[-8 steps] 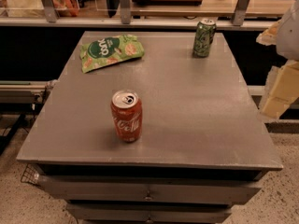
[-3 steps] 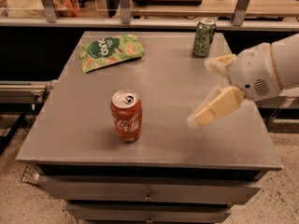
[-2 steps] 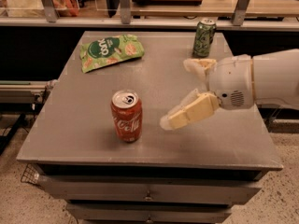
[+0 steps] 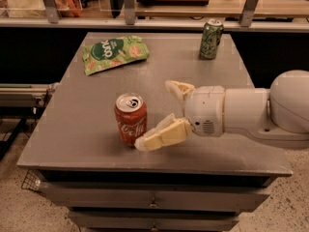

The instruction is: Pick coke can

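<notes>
The coke can (image 4: 130,119), red with white script and a silver top, stands upright on the grey table (image 4: 72,129) near the front, left of centre. My gripper (image 4: 154,114) reaches in from the right, open, just to the right of the can. One cream finger (image 4: 161,136) lies low, with its tip close to the can's base on its right side. The other finger (image 4: 177,89) is further back, apart from the can. The can is not between the fingers.
A green soda can (image 4: 211,38) stands upright at the table's back right. A green snack bag (image 4: 113,53) lies flat at the back left. A shelf with metal posts (image 4: 128,4) runs behind the table. Drawers sit below the front edge.
My arm has swept in from the right toward the left, bringing the open gripper from the table's right side to right beside the coke can. The can has not moved.
</notes>
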`<state>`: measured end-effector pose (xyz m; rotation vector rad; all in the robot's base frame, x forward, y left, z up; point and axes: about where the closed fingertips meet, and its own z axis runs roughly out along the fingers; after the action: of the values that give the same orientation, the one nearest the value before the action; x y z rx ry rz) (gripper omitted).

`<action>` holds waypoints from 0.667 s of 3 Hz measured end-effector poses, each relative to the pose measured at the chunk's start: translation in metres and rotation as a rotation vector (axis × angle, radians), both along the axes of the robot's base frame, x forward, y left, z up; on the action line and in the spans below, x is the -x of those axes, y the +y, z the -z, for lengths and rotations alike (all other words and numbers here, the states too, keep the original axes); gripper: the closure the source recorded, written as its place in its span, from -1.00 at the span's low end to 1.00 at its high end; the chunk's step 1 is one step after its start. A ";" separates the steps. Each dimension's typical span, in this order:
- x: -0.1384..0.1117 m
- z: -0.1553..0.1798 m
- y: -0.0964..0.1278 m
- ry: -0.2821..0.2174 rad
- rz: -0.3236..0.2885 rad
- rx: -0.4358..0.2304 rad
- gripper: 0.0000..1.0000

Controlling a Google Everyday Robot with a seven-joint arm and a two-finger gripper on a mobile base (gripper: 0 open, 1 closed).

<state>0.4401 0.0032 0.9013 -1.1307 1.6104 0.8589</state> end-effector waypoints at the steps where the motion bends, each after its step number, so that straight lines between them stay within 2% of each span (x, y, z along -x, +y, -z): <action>1: 0.001 0.014 0.016 0.010 0.004 -0.031 -1.00; 2: 0.002 0.021 0.030 0.012 0.014 -0.068 -1.00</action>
<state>0.4384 0.0336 0.8807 -1.0674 1.5848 0.9067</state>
